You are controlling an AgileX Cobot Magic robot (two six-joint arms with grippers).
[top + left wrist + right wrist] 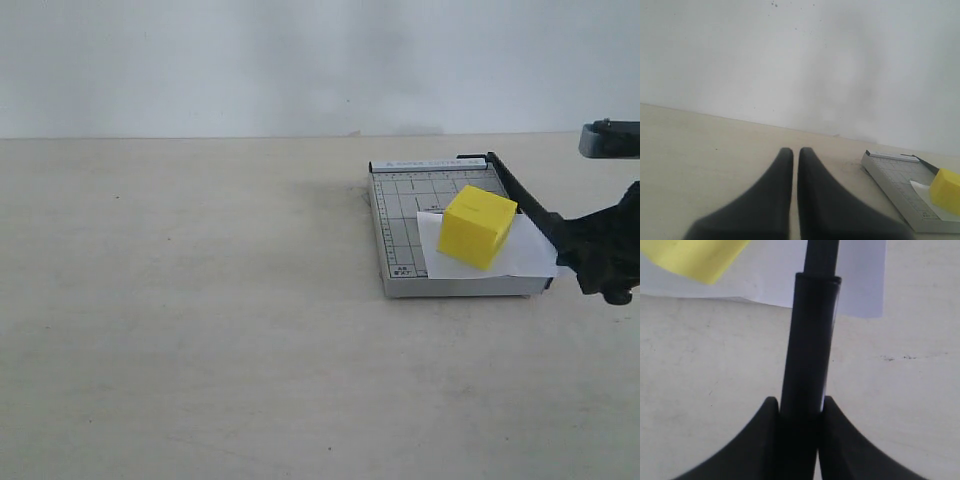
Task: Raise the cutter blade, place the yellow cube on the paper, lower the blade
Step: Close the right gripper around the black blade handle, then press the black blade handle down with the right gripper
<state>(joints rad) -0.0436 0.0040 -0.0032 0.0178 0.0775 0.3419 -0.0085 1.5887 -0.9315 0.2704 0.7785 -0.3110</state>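
yellow cube (478,226) sits on paper (531,256); r fingers (760,440) clamp cutter blade (810,340); l fingers (775,190) pressed together.

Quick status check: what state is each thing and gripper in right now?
cutter blade: handle clamped in right gripper; fully lowered or not, cannot tell.
yellow cube: resting on the paper, ungripped.
paper: flat on cutter base, edge sticking out under the blade.
left gripper: shut, empty.

Pale beige worktop (200,340), matte, faintly scuffed; grey gridded cutter base (400,225) lies flat, right of centre.
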